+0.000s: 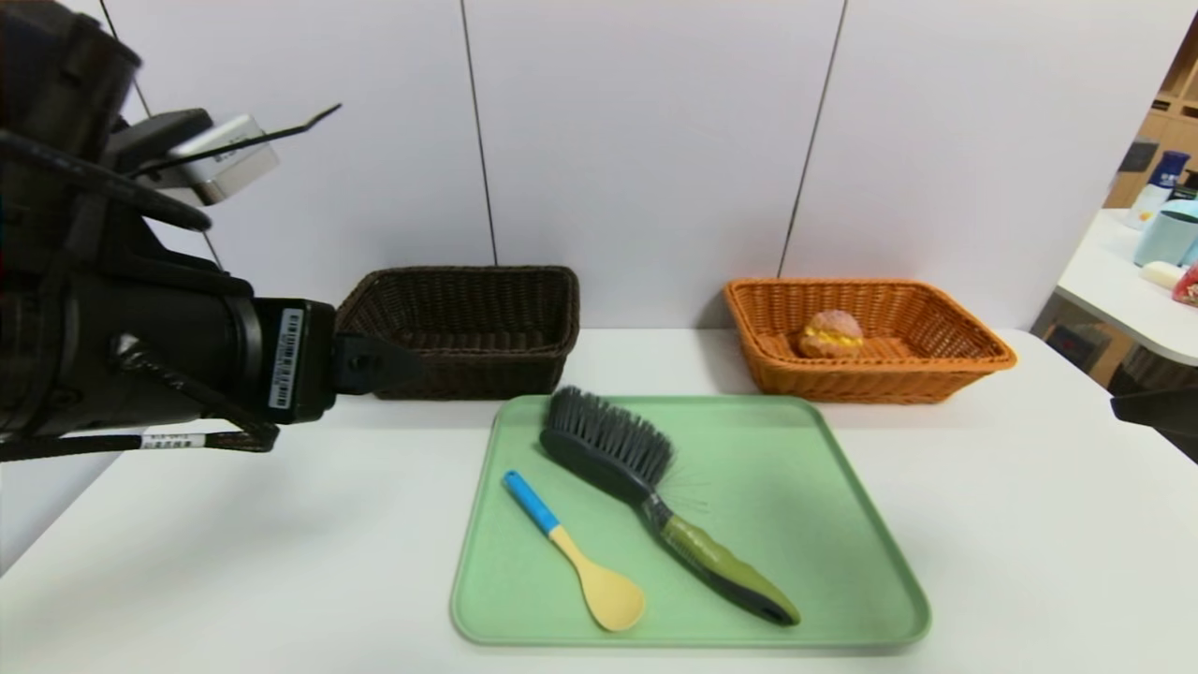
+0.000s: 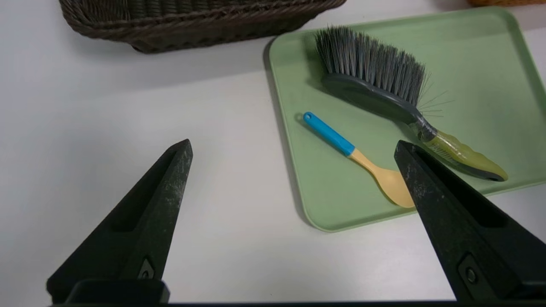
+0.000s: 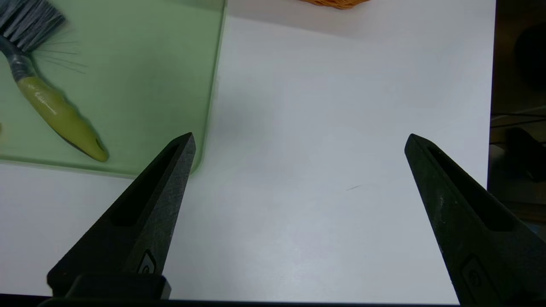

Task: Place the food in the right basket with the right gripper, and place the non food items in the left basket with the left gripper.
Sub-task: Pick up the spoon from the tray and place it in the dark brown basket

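Two baskets stand at the back of the white table (image 1: 234,562), against the wall: the dark brown left basket (image 1: 463,328) and the orange right basket (image 1: 866,342). The bun (image 1: 831,334) lies inside the right basket, near its middle. In front of the baskets sits a green tray (image 1: 814,524) carrying both non-food items. The spoon (image 1: 576,552) lies on the tray's left part, blue handle toward the baskets, yellow bowl toward the near edge. The brush (image 1: 655,501) lies just beside it to the right, apart from it, bristles toward the left basket and olive handle angled toward the tray's near right corner.

The left gripper (image 2: 294,170) hangs above the table to the left of the tray, in front of the left basket, its fingers spread wide and holding nothing. The right gripper (image 3: 298,157) hangs over bare table just right of the tray, near the brush handle, its fingers likewise spread wide and empty.
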`<action>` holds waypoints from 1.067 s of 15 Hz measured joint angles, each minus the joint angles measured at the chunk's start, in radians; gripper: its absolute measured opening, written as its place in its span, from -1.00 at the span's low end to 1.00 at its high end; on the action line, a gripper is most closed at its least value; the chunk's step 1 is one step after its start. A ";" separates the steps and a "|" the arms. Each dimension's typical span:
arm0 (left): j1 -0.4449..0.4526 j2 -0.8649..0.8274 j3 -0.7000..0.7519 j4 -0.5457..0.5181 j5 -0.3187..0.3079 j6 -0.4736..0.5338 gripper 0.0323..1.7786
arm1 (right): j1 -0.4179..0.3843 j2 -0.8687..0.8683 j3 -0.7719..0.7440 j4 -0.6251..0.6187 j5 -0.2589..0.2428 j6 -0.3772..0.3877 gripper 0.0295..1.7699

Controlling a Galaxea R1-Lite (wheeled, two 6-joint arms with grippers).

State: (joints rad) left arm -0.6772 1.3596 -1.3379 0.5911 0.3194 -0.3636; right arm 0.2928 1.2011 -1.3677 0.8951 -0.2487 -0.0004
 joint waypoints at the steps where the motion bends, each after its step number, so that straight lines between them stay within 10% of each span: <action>1: -0.015 0.036 -0.028 0.030 0.016 -0.036 0.90 | 0.000 0.001 0.007 0.000 0.001 -0.001 0.91; 8: -0.064 0.323 -0.192 0.200 0.086 -0.239 0.90 | -0.029 0.020 0.020 0.000 0.003 -0.003 0.91; 16: -0.168 0.568 -0.419 0.411 -0.060 -0.573 0.90 | -0.034 0.022 0.034 0.000 0.003 -0.004 0.91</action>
State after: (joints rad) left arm -0.8455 1.9277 -1.7564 1.0026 0.2591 -0.9362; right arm 0.2583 1.2234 -1.3334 0.8953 -0.2457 -0.0043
